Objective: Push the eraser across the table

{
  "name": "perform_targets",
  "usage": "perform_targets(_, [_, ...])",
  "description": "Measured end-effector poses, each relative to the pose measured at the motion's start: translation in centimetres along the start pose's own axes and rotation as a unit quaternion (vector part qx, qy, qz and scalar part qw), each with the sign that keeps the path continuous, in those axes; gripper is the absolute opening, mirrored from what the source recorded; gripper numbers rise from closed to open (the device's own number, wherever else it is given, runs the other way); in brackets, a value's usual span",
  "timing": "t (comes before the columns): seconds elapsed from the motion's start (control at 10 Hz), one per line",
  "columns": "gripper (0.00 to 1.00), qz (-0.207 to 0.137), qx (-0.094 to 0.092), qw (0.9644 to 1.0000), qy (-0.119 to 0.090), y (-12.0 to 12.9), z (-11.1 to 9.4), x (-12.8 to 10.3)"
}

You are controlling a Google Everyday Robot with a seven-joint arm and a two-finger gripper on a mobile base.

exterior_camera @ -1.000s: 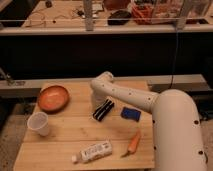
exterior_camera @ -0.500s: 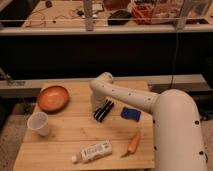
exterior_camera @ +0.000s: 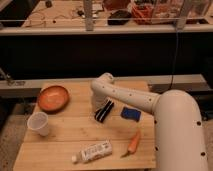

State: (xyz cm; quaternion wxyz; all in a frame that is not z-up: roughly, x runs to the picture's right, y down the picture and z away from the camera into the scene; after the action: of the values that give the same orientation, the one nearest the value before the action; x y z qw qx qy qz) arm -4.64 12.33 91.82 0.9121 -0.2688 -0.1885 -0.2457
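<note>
over mid-table, gripper down by the striped eraser

near the centre of the table, the white arm bends down from the right side and ends in the gripper, which sits low over the wood. its tip is tucked under the wrist from where i stand, so i cannot tell whether it is spread or closed.

just to the gripper's lower right, touching it or very nearly, lies the eraser. it is a small black oblong block with pale stripes running along its length. it lies flat on the planks at an angle, its far end tipped toward the right. it looks about as long as the carrot, which lies well in front of the gripper and off to the right.

right of the gripper, past the eraser and apart from it, sits a blue block. left of the gripper is an orange bowl. left and nearer to me stands a white cup. straight in front, by the near edge, a white bottle lies on its side.
</note>
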Motion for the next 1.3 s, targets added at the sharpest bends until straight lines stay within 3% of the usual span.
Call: perform_targets(1.3, [0.0, -0.003, -0.007, 1.0, -0.005, 0.45, -0.03, 0.12])
